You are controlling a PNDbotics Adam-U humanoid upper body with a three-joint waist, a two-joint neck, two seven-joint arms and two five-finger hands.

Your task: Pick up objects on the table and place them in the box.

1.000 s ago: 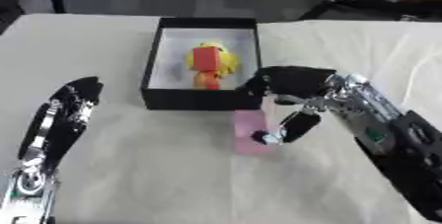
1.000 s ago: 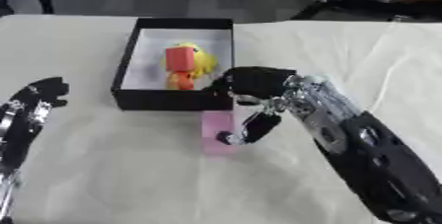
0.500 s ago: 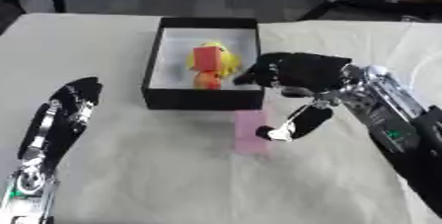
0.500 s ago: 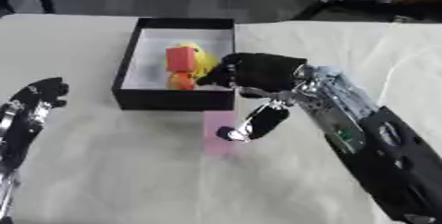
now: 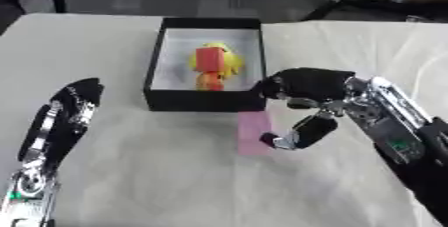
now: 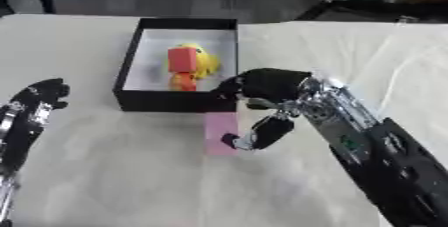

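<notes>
White cloth table (image 5: pixel 131 171): black open box (image 5: pixel 157 73), upper centre. Pink block lay below it, long axis up-frame, just left of my nearer right hand (image 5: pixel 306 96)'s thumb; fingers curled, holding nothing. Left hand (image 5: pixel 66 116) open, lower left.

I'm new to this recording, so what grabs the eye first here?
The black box with a white floor at the table's middle holds a yellow, red and orange toy. Just in front of it, the robot's right hand reaches over a pink block lying on the white cloth. The left hand rests open at lower left.
</notes>
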